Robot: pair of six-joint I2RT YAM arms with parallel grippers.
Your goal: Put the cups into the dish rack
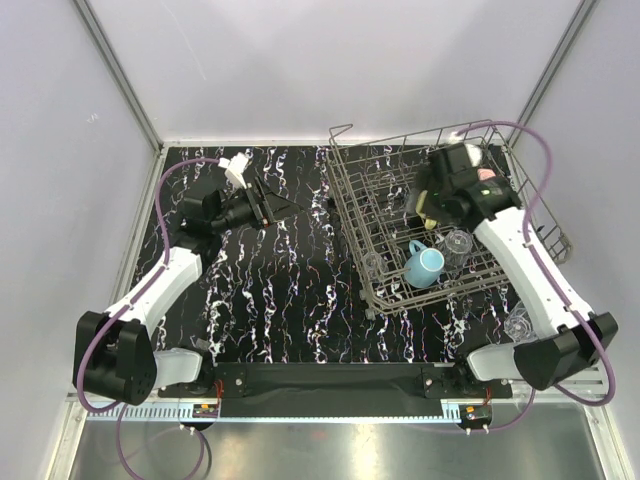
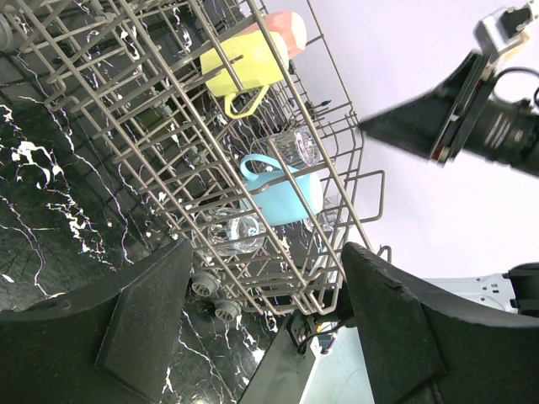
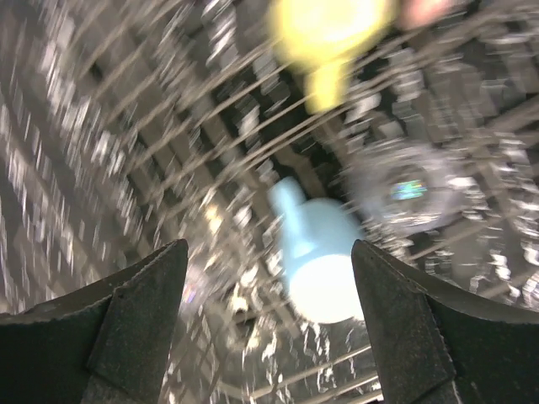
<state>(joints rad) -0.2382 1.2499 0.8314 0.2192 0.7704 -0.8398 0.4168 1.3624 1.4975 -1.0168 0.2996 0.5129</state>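
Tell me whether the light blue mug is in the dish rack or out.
In: the light blue mug sits inside the dish rack's wires, beside a clear glass.

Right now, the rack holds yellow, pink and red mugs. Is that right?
No: the third mug is blue, not red. The left wrist view shows the rack holding a yellow mug, a pink mug and a blue mug.

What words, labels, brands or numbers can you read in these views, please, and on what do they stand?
None can be read.
The blue mug, the yellow mug and the dish rack show no print.
The right wrist view is too blurred to show any text.
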